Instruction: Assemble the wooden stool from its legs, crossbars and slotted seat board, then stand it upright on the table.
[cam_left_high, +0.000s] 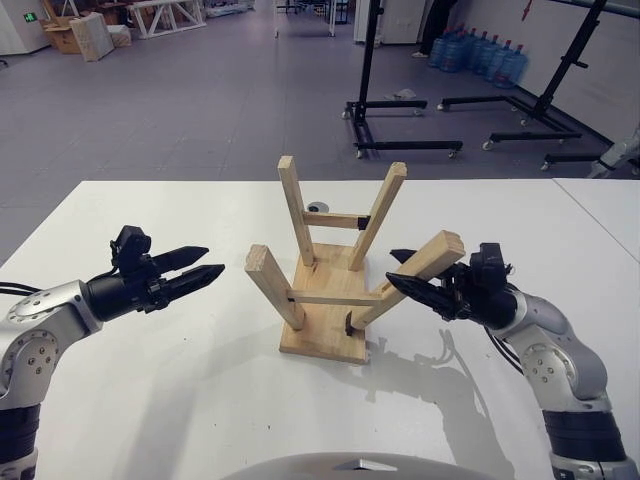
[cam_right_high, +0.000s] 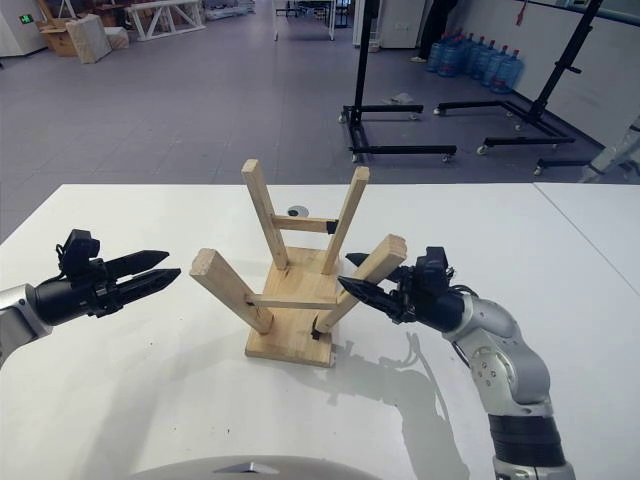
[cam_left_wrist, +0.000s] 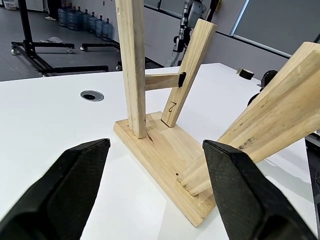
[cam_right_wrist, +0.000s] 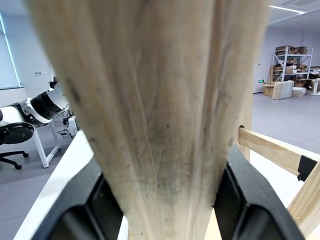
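The right pincer (cam_left_high: 391, 267) pinches one leg (cam_left_high: 440, 252) of the upturned stool (cam_left_high: 322, 340). The left pincer (cam_left_high: 214, 259), spread, hangs well apart.

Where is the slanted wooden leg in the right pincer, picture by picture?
Left eye: slanted pale wooden leg, right of centre, in right pincer.
Right eye: leg just right of centre.
Left wrist: leg nearest, leaning.
Right wrist: leg close-up, central.
Landmark: far wooden crossbar with black bracket.
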